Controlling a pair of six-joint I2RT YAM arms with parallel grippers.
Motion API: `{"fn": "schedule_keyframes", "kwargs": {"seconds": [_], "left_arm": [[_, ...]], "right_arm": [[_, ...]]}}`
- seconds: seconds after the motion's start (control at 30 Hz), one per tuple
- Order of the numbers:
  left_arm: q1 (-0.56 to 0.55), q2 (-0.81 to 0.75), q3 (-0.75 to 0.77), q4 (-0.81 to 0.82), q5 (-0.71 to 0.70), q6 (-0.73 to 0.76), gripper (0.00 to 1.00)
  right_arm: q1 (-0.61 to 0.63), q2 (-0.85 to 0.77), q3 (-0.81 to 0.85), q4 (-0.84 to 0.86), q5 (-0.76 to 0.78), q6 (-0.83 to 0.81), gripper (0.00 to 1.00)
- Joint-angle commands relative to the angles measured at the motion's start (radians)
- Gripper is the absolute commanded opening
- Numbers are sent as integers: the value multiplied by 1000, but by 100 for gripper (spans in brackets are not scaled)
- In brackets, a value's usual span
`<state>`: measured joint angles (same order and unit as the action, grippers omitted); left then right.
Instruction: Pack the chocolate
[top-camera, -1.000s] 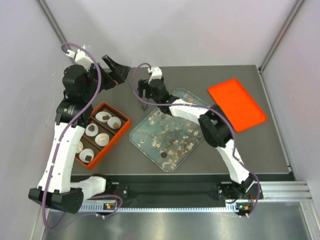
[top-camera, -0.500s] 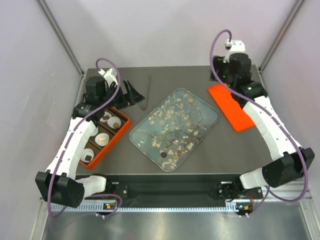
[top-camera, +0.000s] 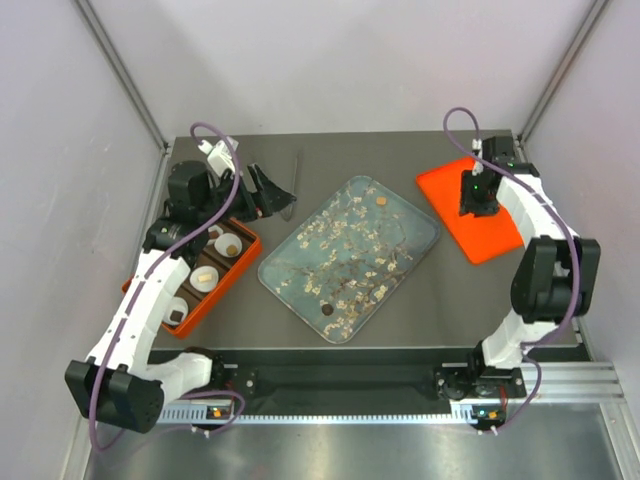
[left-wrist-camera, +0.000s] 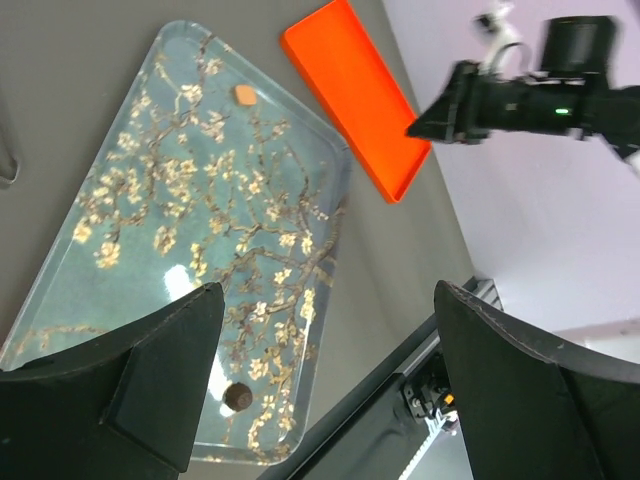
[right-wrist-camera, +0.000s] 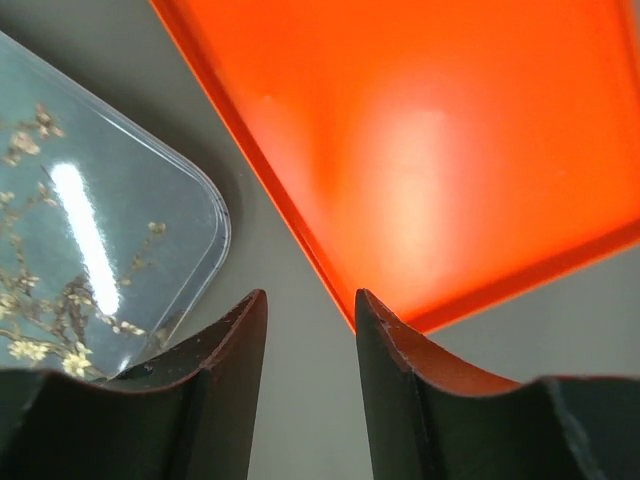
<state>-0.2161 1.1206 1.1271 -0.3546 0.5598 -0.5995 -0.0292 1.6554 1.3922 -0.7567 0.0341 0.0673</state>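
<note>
A dark round chocolate (top-camera: 327, 310) and a caramel piece (top-camera: 381, 202) lie on the clear blossom-patterned tray (top-camera: 300, 290). The left wrist view shows the same dark piece (left-wrist-camera: 237, 396) and caramel piece (left-wrist-camera: 243, 95). More chocolates (top-camera: 228, 243) sit in white paper cups inside the orange box (top-camera: 232, 275) at the left. My left gripper (top-camera: 262, 190) is open and empty above the table between box and tray; it also shows in its wrist view (left-wrist-camera: 328, 300). My right gripper (top-camera: 468, 205) hovers over the left edge of the orange lid (top-camera: 490, 235), slightly open and empty (right-wrist-camera: 310, 310).
Metal tweezers (top-camera: 292, 185) lie on the table behind the tray, next to my left gripper. The orange lid (right-wrist-camera: 450, 130) lies flat at the back right, with the tray's corner (right-wrist-camera: 190, 190) close to its left. Grey walls enclose the table.
My right arm left the tweezers at the back left, swung to the far right and came down over the orange lid. My left gripper lowered toward the tray's back-left side.
</note>
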Motion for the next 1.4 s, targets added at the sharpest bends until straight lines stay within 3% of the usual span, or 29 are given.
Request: {"fn": "schedule_keyframes", "kwargs": {"seconds": [0.0,0.33,0.7,0.9,1.07,1.2,1.37], "left_arm": [[-5,-9,8,95,44,-31,90],[-9,-24,34,95,37,-43,90],[-11,-5,30,143,58,-89,91],[-9,16,129,89,19,-36,91],[-9,33,135,66,-28,-19,91],[-9,45,138,65,-40,-20,89],[-11,93,197,-4,-66,3,88]], "right_arm": [[-20,59,19,8,-97,-44,41],[-21,178,-19,72,-65,-126,39],[-18,241,-107,164,-76,-101,37],[-17,305,-79,174,-51,-73,26],[-18,333,-21,157,-4,-101,0],[-20,290,83,106,-13,-103,0],[-12,228,217,14,-127,-37,0]]}}
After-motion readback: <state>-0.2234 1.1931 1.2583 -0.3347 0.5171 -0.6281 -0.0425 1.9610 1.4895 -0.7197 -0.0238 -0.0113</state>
